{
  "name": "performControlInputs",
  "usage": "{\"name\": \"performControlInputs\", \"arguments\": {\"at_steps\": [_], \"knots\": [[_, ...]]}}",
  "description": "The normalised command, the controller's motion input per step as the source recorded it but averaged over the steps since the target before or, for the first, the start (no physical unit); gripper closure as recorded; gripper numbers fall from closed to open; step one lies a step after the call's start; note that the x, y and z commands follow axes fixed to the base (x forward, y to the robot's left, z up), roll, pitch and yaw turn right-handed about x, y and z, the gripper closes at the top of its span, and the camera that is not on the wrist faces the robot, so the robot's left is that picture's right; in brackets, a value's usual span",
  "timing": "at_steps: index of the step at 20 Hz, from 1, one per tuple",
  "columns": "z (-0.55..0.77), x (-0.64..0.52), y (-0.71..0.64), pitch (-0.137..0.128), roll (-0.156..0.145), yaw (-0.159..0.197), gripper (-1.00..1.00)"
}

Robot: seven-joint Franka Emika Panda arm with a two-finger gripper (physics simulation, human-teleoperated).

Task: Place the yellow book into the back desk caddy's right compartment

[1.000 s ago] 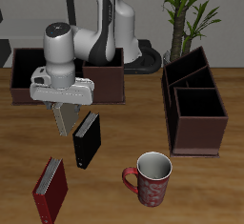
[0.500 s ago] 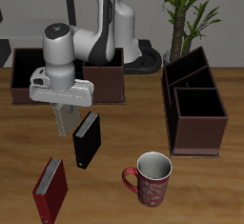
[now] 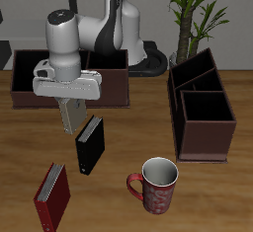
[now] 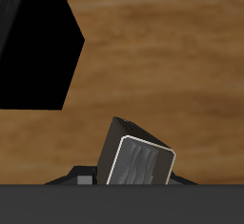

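My gripper [image 3: 67, 106] is shut on the yellow book [image 3: 67, 119], a thin grey-tan hardcover that hangs upright from the fingers, above the table. The wrist view shows the book's pale page edge [image 4: 141, 161] end-on over bare wood. The back desk caddy [image 3: 22, 95], a long low maroon tray, lies just behind the gripper, and the arm hides its middle. I cannot tell its sections apart from here. The black book [image 3: 90, 143] stands just in front of the held book, nearer the table's front edge, and also shows in the wrist view [image 4: 33, 47].
A red book [image 3: 51, 194] stands near the table's front edge. A flowered mug [image 3: 154, 185] stands beside it. The taller three-section caddy [image 3: 204, 108] stands at the far side of the table, with a potted plant [image 3: 193, 14] behind it.
The gripper has risen with the yellow book and moved slightly back toward the maroon caddy. The other things have not moved.
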Motion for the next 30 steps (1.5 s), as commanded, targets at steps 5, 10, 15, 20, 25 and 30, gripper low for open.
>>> {"name": "performControlInputs", "arguments": {"at_steps": [5,10,15,20,25,30], "knots": [[0.50,-0.10,0.14,-0.041,0.006,0.012,1.00],[0.72,-0.13,0.25,-0.054,0.000,0.024,1.00],[0.57,-0.14,0.22,-0.047,0.014,0.022,1.00],[0.48,-0.14,0.20,-0.032,-0.005,0.001,1.00],[0.38,-0.14,0.14,-0.011,0.000,0.001,1.00],[0.42,-0.28,0.20,-0.019,-0.021,-0.008,1.00]]}}
